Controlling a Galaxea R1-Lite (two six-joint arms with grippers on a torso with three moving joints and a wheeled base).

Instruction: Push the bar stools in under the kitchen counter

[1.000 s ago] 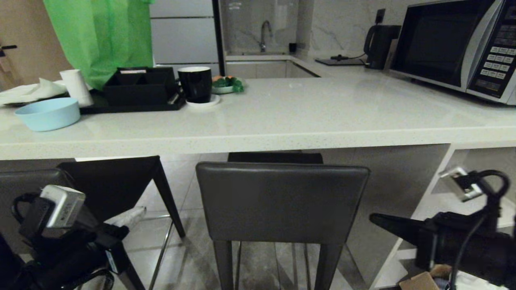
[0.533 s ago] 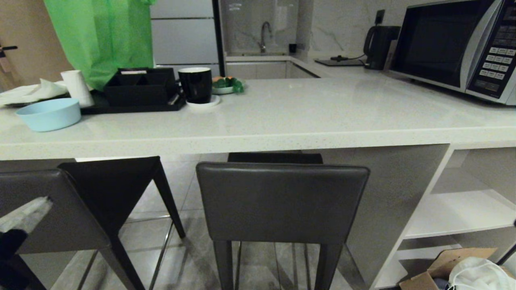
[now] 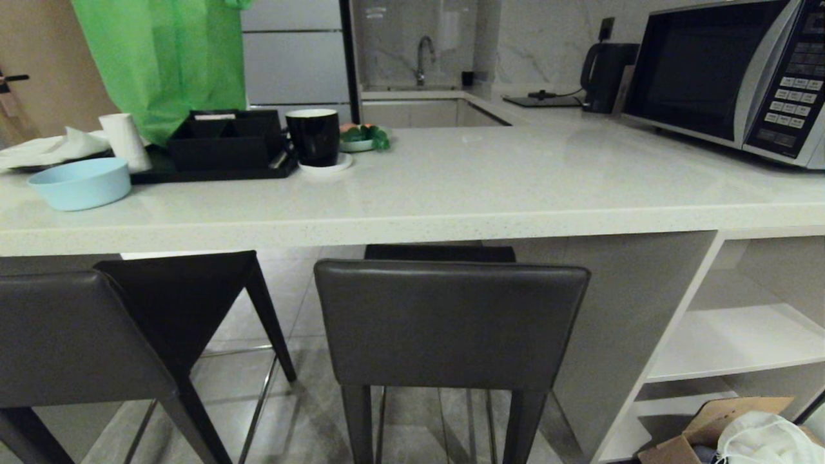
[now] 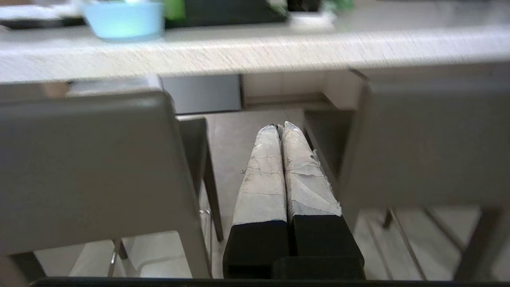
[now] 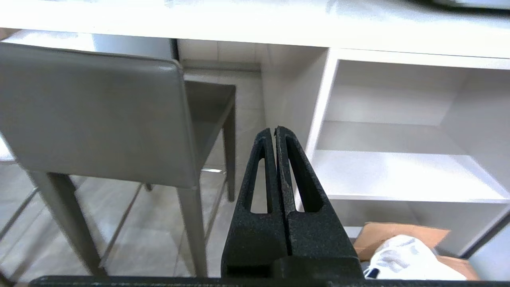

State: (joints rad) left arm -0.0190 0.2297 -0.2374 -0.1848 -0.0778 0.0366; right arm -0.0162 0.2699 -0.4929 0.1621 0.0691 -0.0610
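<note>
Two tools, both mine, and both pinched together with nothing between the fingers. My left tool (image 4: 279, 126) points into the gap between the two bar stools, its taped fingertips pressed against each other and touching neither backrest. My right tool (image 5: 275, 129) is likewise clamped empty, aimed at the gap between the nearer stool's seat and the white open shelving (image 5: 402, 167). Neither arm shows in the head view.

From the head view, the middle bar stool (image 3: 451, 322) stands directly before me, its backrest facing me and its seat tucked beneath the thick speckled edge of the table (image 3: 451, 222). The second bar stool (image 3: 84, 341) sits to my left, turned at an angle, its seat corner pointing under the slab.

On the table's top to the left are a light blue bowl (image 3: 80, 182), a black organiser tray (image 3: 222, 145), a black mug (image 3: 313, 135) on a white coaster and a green bag (image 3: 161, 58) behind them. A microwave (image 3: 728, 71) occupies the far right, with a kettle (image 3: 602, 67) beside it. Low on the right, by the shelving, a cardboard box (image 3: 722, 425) holds something white.
</note>
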